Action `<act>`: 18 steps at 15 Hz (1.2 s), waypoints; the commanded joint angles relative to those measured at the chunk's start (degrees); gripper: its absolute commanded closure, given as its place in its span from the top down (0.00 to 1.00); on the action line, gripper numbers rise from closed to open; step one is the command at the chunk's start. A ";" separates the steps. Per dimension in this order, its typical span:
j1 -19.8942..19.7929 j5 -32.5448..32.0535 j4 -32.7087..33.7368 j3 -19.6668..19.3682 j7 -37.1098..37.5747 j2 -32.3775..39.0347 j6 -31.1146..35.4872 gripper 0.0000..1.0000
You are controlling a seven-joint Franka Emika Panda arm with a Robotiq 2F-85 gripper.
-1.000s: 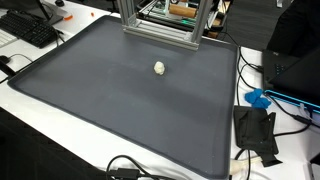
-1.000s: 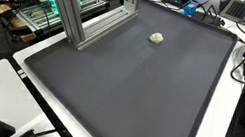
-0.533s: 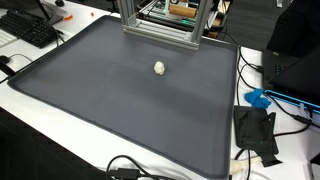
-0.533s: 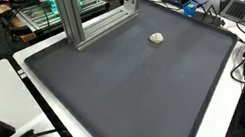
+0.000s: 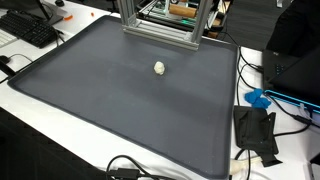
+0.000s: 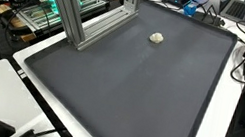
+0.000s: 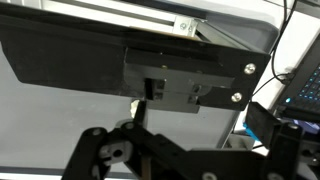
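Standing wide apart in the wrist view, the fingers of the gripper hold and touch nothing. In an exterior view, a small white lump lies on the dark mat, near the metal frame.

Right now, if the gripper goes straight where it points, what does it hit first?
Likely the black panel with its screwed-on bracket, dead ahead of the open gripper in the wrist view; distance unclear.

Both exterior views look steeply down, sharing the mat and ball: here the frame is at 12 o'clock, there the frame is at 10. The wrist view is a close-up.
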 commanded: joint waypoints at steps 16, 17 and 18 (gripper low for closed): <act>0.67 -6.39 3.56 -0.90 6.21 7.17 -4.91 1.00; 0.66 -6.29 3.36 -0.89 6.58 7.17 -4.63 1.00; 0.55 -6.38 3.14 -0.79 6.90 7.15 -4.29 1.00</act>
